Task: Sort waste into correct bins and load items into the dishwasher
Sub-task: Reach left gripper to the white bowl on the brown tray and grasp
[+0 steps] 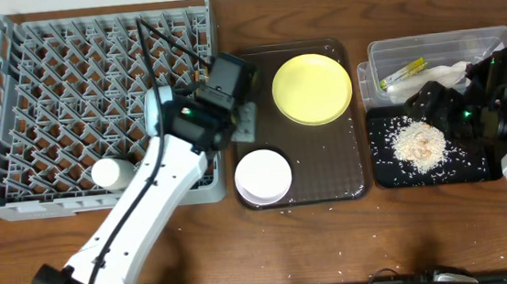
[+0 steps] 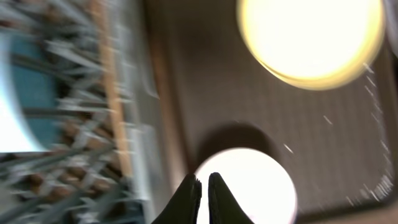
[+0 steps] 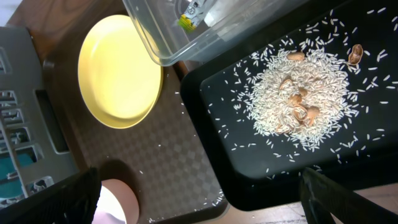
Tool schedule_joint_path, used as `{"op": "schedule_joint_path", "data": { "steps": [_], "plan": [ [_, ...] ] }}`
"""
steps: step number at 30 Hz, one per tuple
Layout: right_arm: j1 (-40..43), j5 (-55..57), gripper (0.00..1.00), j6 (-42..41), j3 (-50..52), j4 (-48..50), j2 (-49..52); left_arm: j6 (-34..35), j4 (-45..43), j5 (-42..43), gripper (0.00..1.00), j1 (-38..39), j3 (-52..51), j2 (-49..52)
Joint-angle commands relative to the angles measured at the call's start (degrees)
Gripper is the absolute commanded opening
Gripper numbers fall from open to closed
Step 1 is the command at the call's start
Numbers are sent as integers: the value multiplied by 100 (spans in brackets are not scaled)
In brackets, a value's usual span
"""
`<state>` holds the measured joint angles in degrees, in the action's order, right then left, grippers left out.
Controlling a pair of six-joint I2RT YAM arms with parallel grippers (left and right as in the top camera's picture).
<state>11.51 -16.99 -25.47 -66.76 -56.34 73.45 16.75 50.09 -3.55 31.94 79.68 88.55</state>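
My left gripper point(image 1: 244, 122) point(image 2: 204, 186) is shut and empty, over the left edge of the dark brown serving tray, just above the cream-white bowl point(image 1: 263, 176) point(image 2: 249, 186). The pale-yellow plate point(image 1: 312, 88) point(image 2: 311, 37) point(image 3: 118, 68) lies at the back of that tray. My right gripper point(image 1: 434, 99) point(image 3: 211, 199) is open and empty above the black tray point(image 1: 477, 170) point(image 3: 217, 118), which holds a rice pile point(image 1: 419, 141) point(image 3: 301, 93). The clear tub point(image 1: 384, 52) point(image 3: 155, 37) holds the sachet point(image 1: 401, 74) and napkin point(image 1: 448, 74). The white cup point(image 1: 111, 173) sits in the grey rack point(image 1: 36, 78); a light-blue bowl point(image 1: 152, 109) shows partly under the left arm.
The brown serving tray point(image 1: 329, 167) lies between the rack and the bins, with loose rice grains scattered on it. A thin wooden strip point(image 2: 109, 93), blurred, runs along the rack's right side. A cable loops over the rack. The wooden table is below.
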Motion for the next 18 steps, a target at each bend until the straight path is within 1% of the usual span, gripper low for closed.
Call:
{"op": "schedule_joint_path", "data": {
  "steps": [1,4,5,7,10,13,16,18],
  "plan": [
    [20,-37,99,-20,2,-7,4,28,-4,758,8,428,-365,284],
    [20,-37,99,-20,2,-7,4,28,-50,741,8,778,-520,544],
    [20,-39,99,-20,2,-7,4,31,-149,739,8,1023,-608,800],
    [20,-37,99,-17,2,-7,4,50,-278,634,8,1222,-649,1086],
    [20,-37,99,-20,2,-7,4,295,-420,280,8,1423,-649,1541],
    [20,-39,99,-20,2,-7,4,424,-671,273,8,1517,-649,1928],
    [20,-37,99,-20,2,-7,4,483,-1110,710,8,1556,-649,2079],
    [20,-37,99,-20,2,-7,4,483,-1427,1320,8,1556,-610,2057]
  ]
}}
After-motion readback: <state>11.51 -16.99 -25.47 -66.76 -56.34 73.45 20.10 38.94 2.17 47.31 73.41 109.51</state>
